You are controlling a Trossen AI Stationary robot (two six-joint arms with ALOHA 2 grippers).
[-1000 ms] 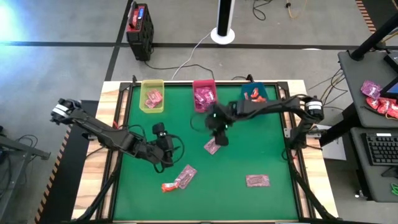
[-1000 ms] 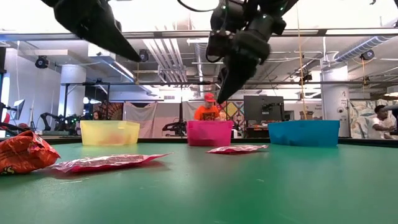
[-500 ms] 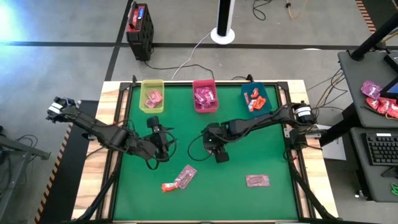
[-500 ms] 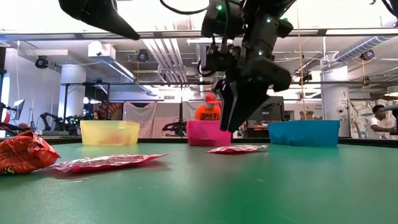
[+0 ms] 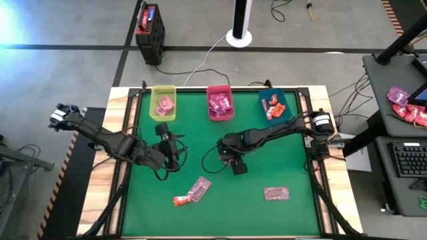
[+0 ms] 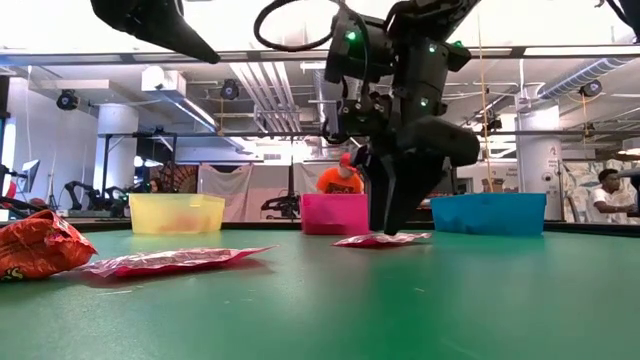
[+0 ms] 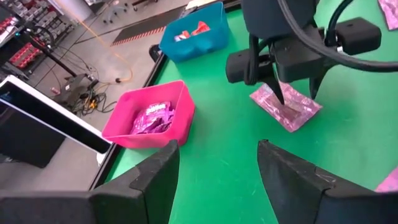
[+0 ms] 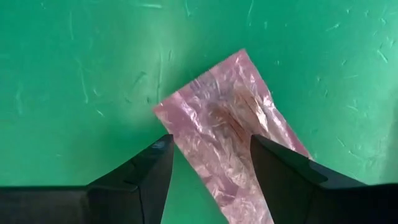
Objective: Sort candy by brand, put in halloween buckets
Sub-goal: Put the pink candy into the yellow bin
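A pale pink candy packet (image 8: 239, 87) lies flat on the green mat near the table's middle. My right gripper (image 8: 210, 142) points down over it, open, one finger on each side of its near end; it also shows in the low view (image 6: 392, 228) and the high view (image 5: 235, 165). My left gripper (image 7: 217, 168) hangs open and empty above the mat, left of middle (image 5: 171, 144). Along the far edge stand the yellow-green bucket (image 5: 163, 103), the pink bucket (image 5: 219, 103) and the blue bucket (image 5: 273, 105), each with candy inside. My right gripper comes at the pale pink packet from above, slanting down, with its fingertips (image 7: 278, 98) right at the packet's surface (image 7: 289, 109). The packet lies flat on the mat. I cannot tell whether the fingertips touch it.
Nearer the front edge lie a pink packet (image 5: 199, 188) beside an orange-red one (image 5: 180, 199), and another pink packet (image 5: 275, 193) to the right. A black-and-red box (image 5: 149, 25) stands on the floor beyond the table. People show in the room behind.
My right gripper has come from beside the pink bucket toward the near edge and down onto the pale pink packet, tipping more steeply downward, and its fingers have spread wider. My left gripper has risen a little and drawn toward the far edge. The packet has stayed where it was.
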